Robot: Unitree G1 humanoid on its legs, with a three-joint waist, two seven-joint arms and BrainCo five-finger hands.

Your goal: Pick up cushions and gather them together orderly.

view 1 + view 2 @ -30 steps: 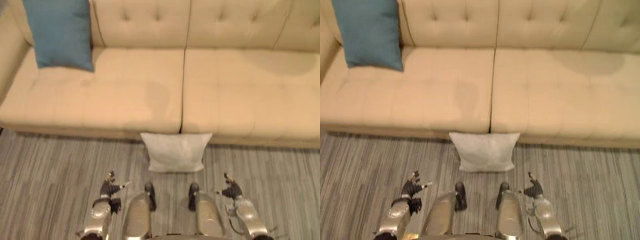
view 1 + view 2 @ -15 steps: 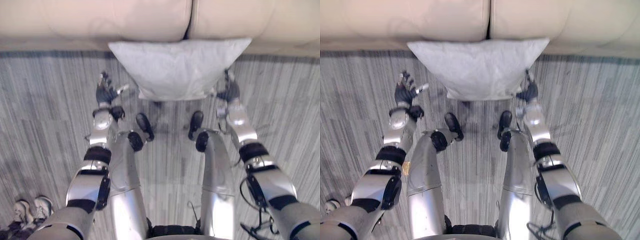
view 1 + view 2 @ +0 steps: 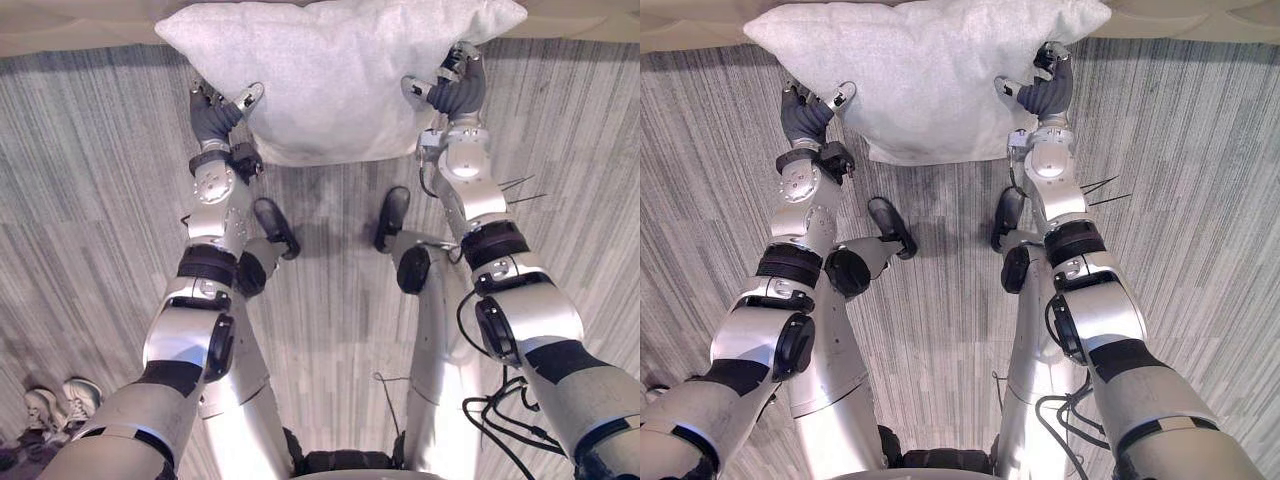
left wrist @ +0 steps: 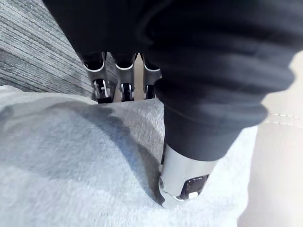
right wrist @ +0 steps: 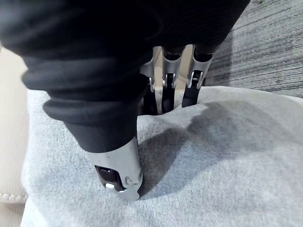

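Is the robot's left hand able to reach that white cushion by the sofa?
Seemingly yes: the left hand pinches the edge of the white cushion, thumb on top; nothing blocks it.

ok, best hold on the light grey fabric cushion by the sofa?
Its two side edges, one hand each, coming from either side: the light grey fabric cushion is wide and soft, so a one-sided pinch would likely sag. The left hand and right hand pinch there now, thumbs on its face.
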